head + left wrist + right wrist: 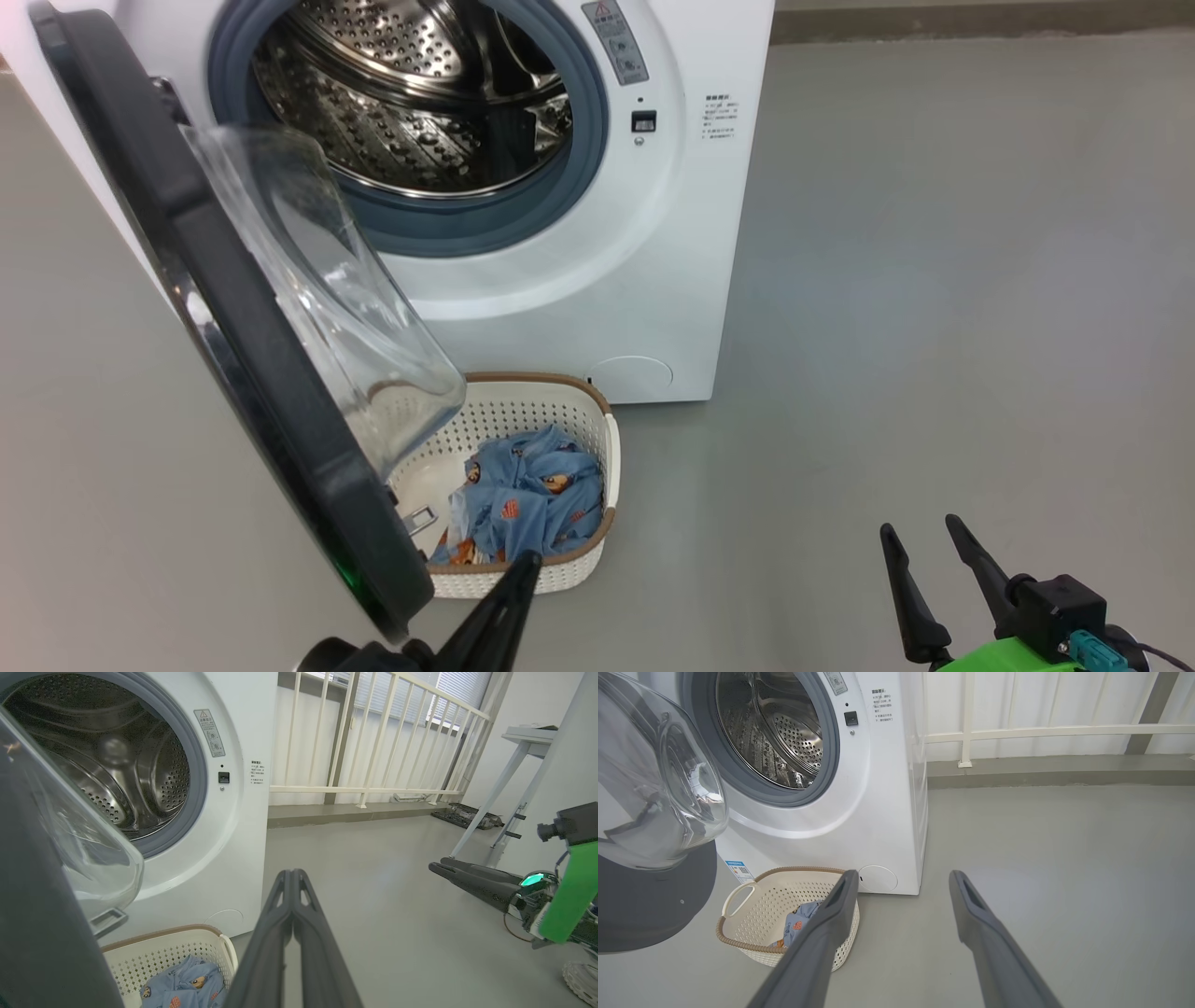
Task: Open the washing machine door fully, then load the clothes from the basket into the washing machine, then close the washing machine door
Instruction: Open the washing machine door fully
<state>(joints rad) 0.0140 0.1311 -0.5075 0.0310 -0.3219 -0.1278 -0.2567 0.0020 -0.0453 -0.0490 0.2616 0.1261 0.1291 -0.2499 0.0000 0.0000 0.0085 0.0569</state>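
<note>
Right gripper [919, 525] above grey floor [934, 280]

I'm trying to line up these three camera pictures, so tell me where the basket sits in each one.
Head view: basket low centre, before the washer, its left side behind the open door.
Left wrist view: basket in the bottom left, beside the door's dark rim.
Right wrist view: basket lower left, at the washer's foot.
Shared landmark: the black latch square right of the drum.
</note>
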